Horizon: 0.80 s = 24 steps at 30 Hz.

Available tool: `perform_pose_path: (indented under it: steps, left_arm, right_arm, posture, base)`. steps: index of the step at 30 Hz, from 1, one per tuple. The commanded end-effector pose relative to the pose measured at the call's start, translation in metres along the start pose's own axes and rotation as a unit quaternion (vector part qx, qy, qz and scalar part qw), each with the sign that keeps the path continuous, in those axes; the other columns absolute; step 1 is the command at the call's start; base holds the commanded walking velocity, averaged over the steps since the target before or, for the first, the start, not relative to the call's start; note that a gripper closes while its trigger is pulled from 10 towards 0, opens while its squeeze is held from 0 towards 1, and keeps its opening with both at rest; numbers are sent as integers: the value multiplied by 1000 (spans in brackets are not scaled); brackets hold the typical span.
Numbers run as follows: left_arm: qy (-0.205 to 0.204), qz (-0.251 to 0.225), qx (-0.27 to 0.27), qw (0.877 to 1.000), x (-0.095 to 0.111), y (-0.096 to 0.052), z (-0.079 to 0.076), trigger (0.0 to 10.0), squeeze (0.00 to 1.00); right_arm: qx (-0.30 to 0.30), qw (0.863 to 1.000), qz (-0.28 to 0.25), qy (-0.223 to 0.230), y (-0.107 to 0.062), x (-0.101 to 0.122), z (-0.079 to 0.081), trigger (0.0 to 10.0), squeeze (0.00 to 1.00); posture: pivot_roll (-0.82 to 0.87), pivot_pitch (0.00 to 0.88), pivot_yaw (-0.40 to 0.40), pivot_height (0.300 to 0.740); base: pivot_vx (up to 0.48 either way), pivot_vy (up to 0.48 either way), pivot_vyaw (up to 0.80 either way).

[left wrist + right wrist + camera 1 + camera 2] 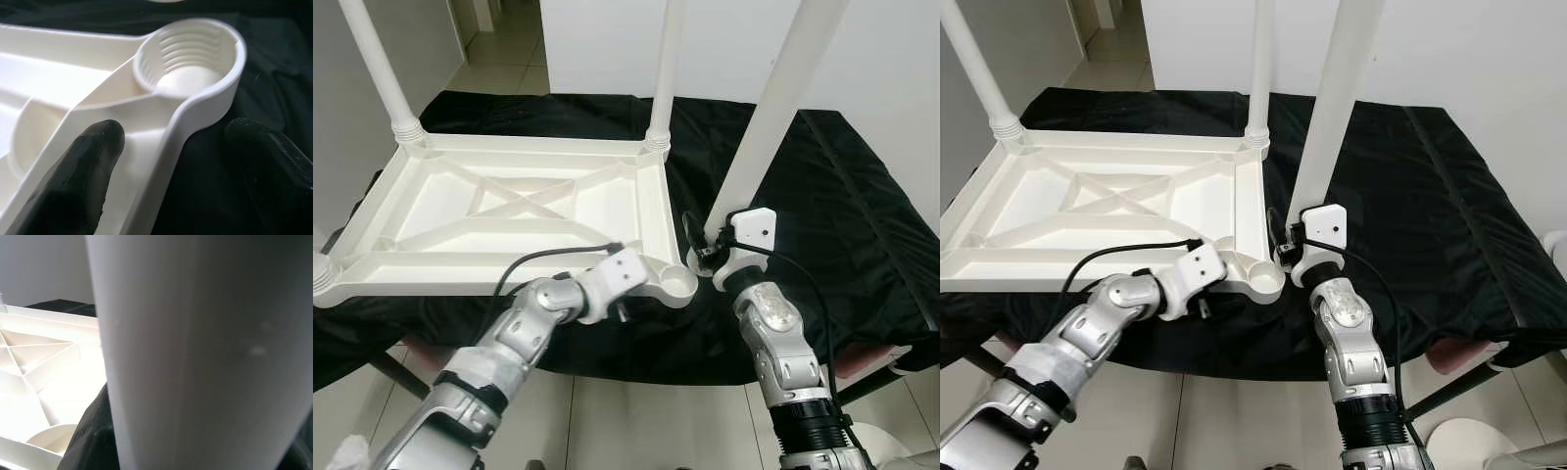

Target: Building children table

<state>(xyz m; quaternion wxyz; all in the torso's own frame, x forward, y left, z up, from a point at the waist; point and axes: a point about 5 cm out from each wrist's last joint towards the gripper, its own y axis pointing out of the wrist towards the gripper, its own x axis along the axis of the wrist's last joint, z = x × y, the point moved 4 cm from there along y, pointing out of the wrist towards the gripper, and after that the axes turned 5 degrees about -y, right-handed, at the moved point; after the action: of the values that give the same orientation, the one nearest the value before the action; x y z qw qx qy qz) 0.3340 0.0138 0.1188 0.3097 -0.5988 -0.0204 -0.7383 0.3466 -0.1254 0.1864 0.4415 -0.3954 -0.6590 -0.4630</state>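
Observation:
The white plastic tabletop (pixel 460 260) lies upside down on a black cloth. Upright white legs stand in its far left corner (pixel 377 69) and far right corner (pixel 666 69). The near right corner socket (pixel 677 282) is empty, and its inner threads (pixel 188 54) are visible. My left gripper (pixel 176 142) is open astride the tabletop's rim just short of that socket, one finger (pixel 93 161) over the underside and the other finger (pixel 266 156) over the cloth. My right gripper (pixel 713 253) is shut on the lower end of another white leg (pixel 773 117). This leg leans slightly, close beside the socket.
The black cloth (pixel 842 215) covers a low table whose front edge runs just under both wrists. A threaded leg base (pixel 321 274) shows at the tabletop's near left corner. Tiled floor (pixel 636 421) lies below, and a white wall (pixel 724 49) stands behind.

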Motion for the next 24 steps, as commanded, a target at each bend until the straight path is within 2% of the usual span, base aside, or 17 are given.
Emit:
perform_pose_path:
  steps: [1,3,10,14,19,24]
  left_arm:
    - [4,5,14,1000,-1,5,-1,10000,0]
    - [3,4,13,1000,0,6,-2,10000,0]
    - [-14,-23,-9,1000,19,31,-21,10000,0]
    - [-21,-36,-13,999,28,39,-27,10000,0]
    - [-19,-42,-17,999,34,44,-33,10000,0]
    - [-12,-48,-26,998,36,42,-36,10000,0]
  right_arm:
    - [-4,1000,-15,-2,1,7,-1,10000,0]
    - [-4,1000,-15,-2,1,7,-1,10000,0]
    - [-13,1000,-16,-3,3,9,-4,10000,0]
    - [-16,1000,-17,-3,3,9,-6,10000,0]
    - [-22,1000,-13,-1,3,7,-8,10000,0]
    - [-32,999,-6,13,2,5,-9,10000,0]
  posture:
    - [-37,74,25,740]
    - [-37,74,25,740]
    - [-52,80,24,740]
    - [-57,81,25,740]
    - [-55,83,24,740]
    - [-48,82,28,740]
  base:
    - [0,0,0]
    - [0,0,0]
    - [0,0,0]
    - [0,0,0]
    - [0,0,0]
    - [0,0,0]
